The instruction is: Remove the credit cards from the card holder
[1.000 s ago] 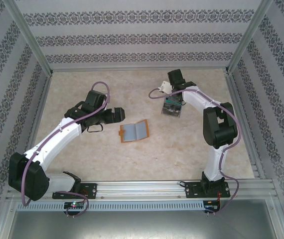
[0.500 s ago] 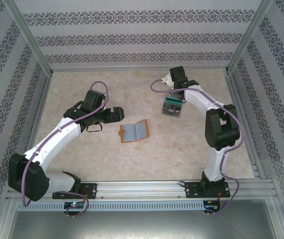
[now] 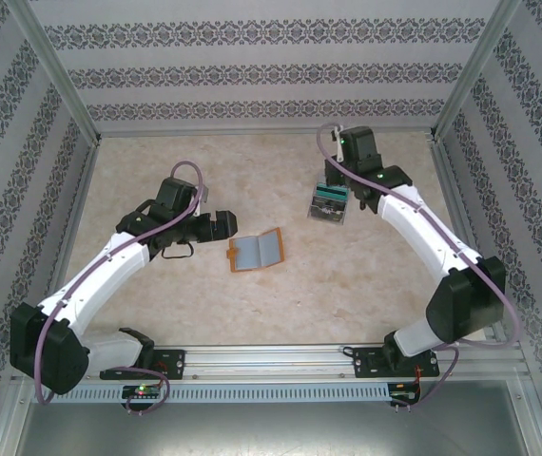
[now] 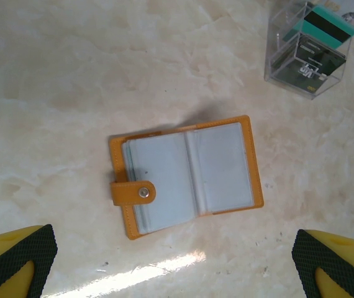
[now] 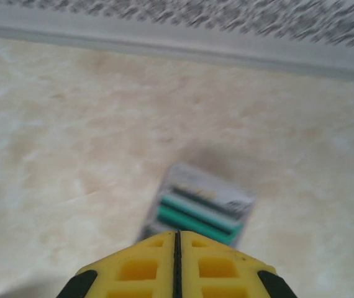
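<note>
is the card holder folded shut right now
No, in the left wrist view the card holder lies spread open like a book, both halves flat and facing up.

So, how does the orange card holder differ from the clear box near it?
1. The card holder is orange with pale grey-blue pockets; the clear box is see-through and shows teal and black contents.
2. The card holder lies flat, opened like a book; the clear box has walls and stands taller.
3. The card holder has a strap with a metal snap; the clear box shows none.
Both rest on the marble-look table.
</note>
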`<move>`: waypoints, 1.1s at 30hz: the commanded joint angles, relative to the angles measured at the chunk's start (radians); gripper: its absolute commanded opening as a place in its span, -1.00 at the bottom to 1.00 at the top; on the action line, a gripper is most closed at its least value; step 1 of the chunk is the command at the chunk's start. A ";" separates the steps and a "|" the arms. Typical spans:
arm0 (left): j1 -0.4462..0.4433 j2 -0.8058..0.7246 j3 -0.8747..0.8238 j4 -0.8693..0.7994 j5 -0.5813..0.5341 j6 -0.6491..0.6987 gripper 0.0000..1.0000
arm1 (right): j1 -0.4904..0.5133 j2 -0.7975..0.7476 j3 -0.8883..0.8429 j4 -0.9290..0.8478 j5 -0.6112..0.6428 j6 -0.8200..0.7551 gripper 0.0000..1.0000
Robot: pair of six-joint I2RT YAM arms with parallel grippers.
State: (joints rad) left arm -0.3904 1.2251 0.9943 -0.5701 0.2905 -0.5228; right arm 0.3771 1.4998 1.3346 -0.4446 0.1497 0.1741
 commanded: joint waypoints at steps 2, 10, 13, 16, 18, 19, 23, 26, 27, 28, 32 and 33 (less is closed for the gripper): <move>0.010 -0.025 -0.032 -0.026 0.053 -0.001 0.99 | 0.098 -0.029 -0.063 -0.070 -0.078 0.214 -1.00; 0.007 -0.026 -0.072 -0.004 0.040 -0.096 0.97 | 0.226 0.004 -0.135 -0.064 -0.085 0.326 -1.00; 0.006 -0.026 -0.084 -0.002 0.001 -0.155 0.93 | 0.263 0.055 -0.127 -0.079 -0.095 0.315 -1.00; -0.010 -0.028 -0.089 0.001 -0.033 -0.201 0.90 | 0.279 0.102 -0.111 -0.101 -0.062 0.317 -1.00; -0.023 -0.029 -0.090 -0.008 -0.070 -0.230 0.89 | 0.274 0.134 -0.087 -0.129 -0.042 0.338 -1.00; -0.031 -0.033 -0.092 -0.007 -0.084 -0.247 0.89 | 0.267 0.152 -0.060 -0.167 -0.027 0.369 -1.00; -0.068 -0.046 -0.109 0.009 -0.145 -0.296 0.89 | 0.221 0.187 -0.029 -0.175 -0.138 0.390 -1.00; -0.095 -0.038 -0.115 0.024 -0.168 -0.326 0.89 | 0.212 0.199 -0.014 -0.181 -0.172 0.351 -1.00; -0.106 -0.033 -0.111 0.024 -0.176 -0.330 0.88 | 0.213 0.197 -0.015 -0.180 -0.177 0.345 -1.00; -0.115 -0.029 -0.110 0.024 -0.187 -0.335 0.88 | 0.213 0.195 -0.018 -0.176 -0.182 0.338 -1.00; -0.139 -0.002 -0.118 0.062 -0.195 -0.335 0.89 | 0.210 0.206 -0.024 -0.167 -0.236 0.320 -1.00; -0.140 0.005 -0.120 0.072 -0.193 -0.327 0.88 | 0.211 0.207 -0.034 -0.153 -0.245 0.315 -1.00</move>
State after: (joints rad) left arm -0.5179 1.2106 0.8864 -0.5465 0.1295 -0.8326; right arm 0.5850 1.6928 1.2915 -0.5987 -0.0399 0.5163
